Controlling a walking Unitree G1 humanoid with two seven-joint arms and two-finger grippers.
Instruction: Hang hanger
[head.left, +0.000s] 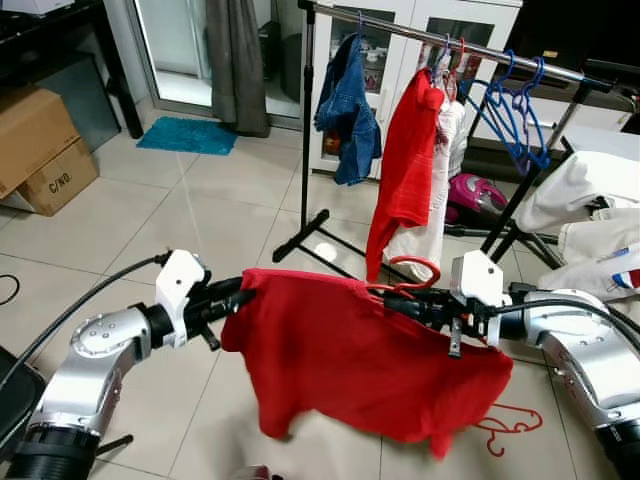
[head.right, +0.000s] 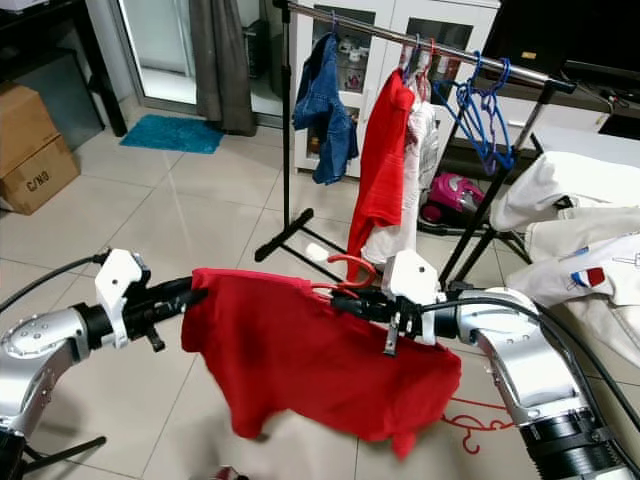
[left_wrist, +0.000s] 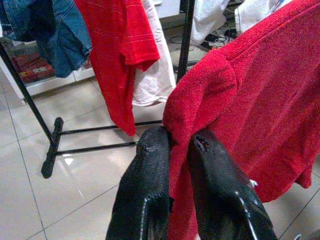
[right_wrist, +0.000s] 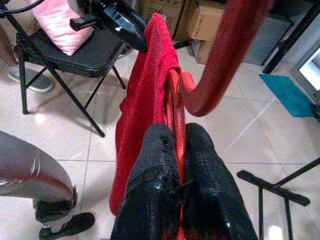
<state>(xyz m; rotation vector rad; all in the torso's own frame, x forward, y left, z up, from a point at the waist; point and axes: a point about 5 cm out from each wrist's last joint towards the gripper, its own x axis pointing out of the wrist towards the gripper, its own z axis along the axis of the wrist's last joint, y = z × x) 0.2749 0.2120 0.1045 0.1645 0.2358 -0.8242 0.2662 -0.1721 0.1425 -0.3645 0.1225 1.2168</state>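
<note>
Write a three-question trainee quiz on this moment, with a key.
1. True or false: the red shirt is already hanging on the clothes rail.
2. What does the right gripper pinch? A) the red hanger B) the blue hangers C) the denim jacket
3. Fill in: the left gripper is shut on the shirt's ____ edge, seen from the robot.

Key: 1 false, both grippers hold it in front of the rail, above the floor. 2 A. 3 left.
</note>
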